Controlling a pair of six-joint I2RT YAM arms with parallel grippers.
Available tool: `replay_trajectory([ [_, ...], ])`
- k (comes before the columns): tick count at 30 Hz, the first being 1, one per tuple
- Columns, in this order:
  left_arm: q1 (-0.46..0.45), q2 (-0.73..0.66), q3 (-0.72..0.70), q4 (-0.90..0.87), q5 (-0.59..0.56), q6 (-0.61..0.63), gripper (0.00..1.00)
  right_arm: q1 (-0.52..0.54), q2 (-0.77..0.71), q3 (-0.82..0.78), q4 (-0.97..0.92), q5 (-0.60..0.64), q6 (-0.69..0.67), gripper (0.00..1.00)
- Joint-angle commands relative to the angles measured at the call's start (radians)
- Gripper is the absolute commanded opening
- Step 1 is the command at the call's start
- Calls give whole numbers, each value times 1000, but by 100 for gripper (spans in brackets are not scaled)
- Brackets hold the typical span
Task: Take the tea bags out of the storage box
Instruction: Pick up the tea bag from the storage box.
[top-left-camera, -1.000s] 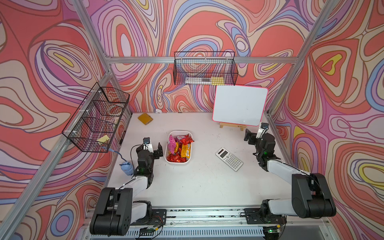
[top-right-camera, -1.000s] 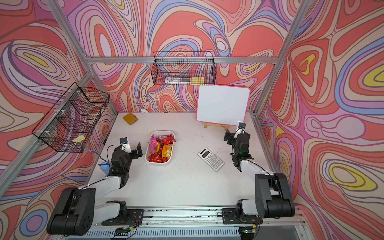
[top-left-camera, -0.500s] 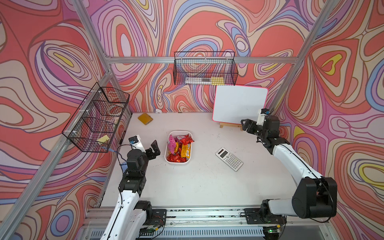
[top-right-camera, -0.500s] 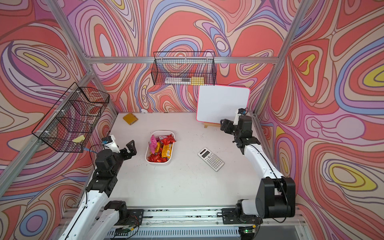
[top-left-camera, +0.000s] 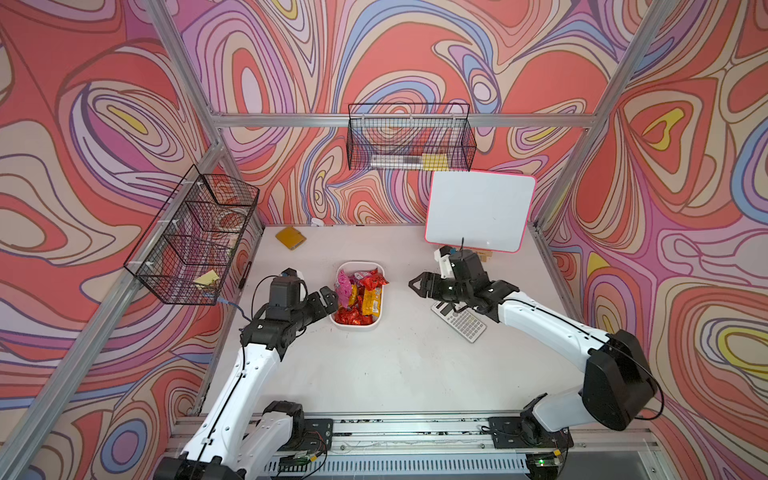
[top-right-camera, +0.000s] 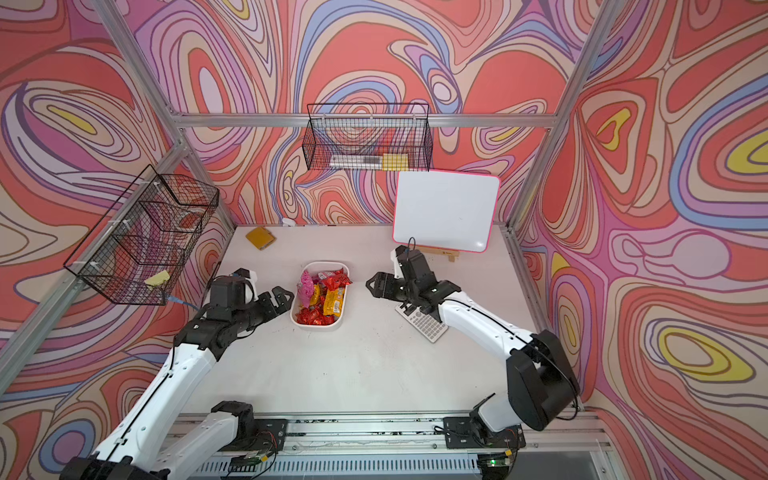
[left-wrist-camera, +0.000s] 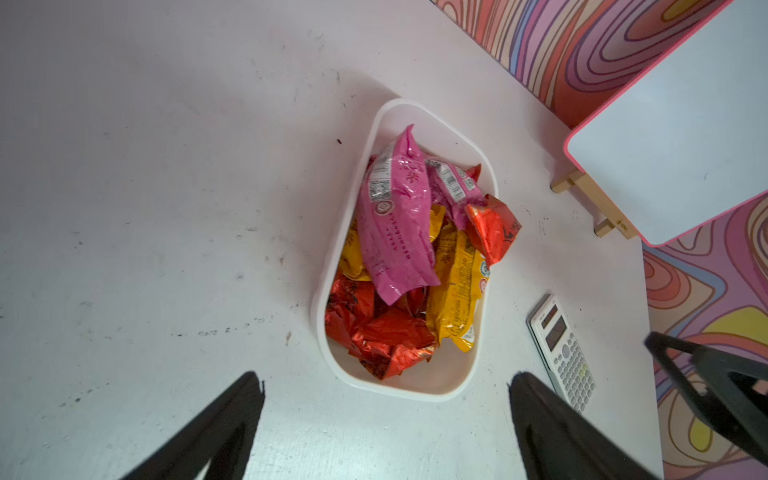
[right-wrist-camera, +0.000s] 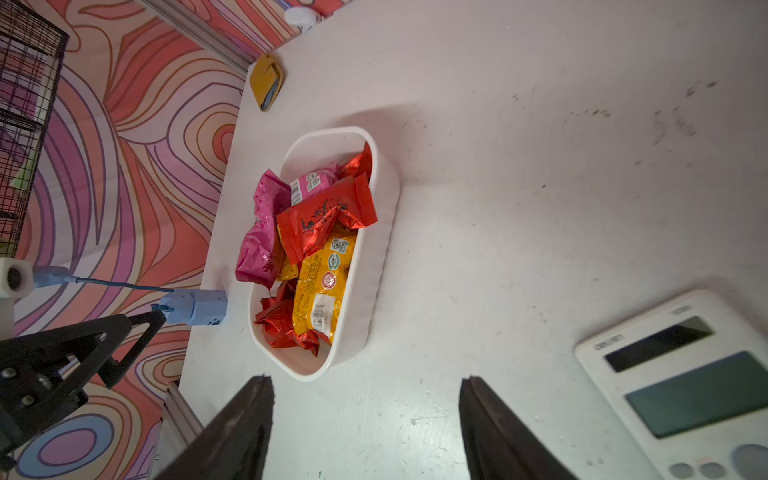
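Both arms are swinging out of their folded rest poses toward the storage box (top-left-camera: 357, 328). The left end effector (top-left-camera: 327, 300) is hovering just beside it, and the right end effector (top-left-camera: 417, 284) is coming in above the calculator (top-left-camera: 461, 322). Both are standing apart & empty, right one narrowing a bit. All the tea bags (top-left-camera: 362, 297) are still lying heaped in the box on the desk (top-left-camera: 374, 365), so nothing's out yet; first pick is prob. next.

Tea bags (top-left-camera: 360, 294) heaped — inside white storage box (top-left-camera: 355, 328).
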Motion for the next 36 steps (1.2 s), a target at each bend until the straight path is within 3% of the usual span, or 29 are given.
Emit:
replay_trajectory([
  [1, -81, 130, 124, -162, -129, 34, 97, 59, 76, 55, 14, 85, 126, 72],
  [8, -134, 394, 323, -243, -261, 128, 85, 76, 99, 49, -11, 189, 163, 71],
  [18, -147, 644, 473, -222, -237, 176, 55, 76, 97, 57, -49, 241, 158, 71],
  [25, -149, 708, 479, -218, -241, 179, 36, 76, 86, 71, -79, 261, 151, 71],
  [33, -149, 691, 471, -217, -234, 180, 1, 76, 60, 63, -93, 274, 142, 71],
  [36, -152, 633, 467, -237, -251, 179, 0, 76, 54, 67, -97, 266, 138, 71],
])
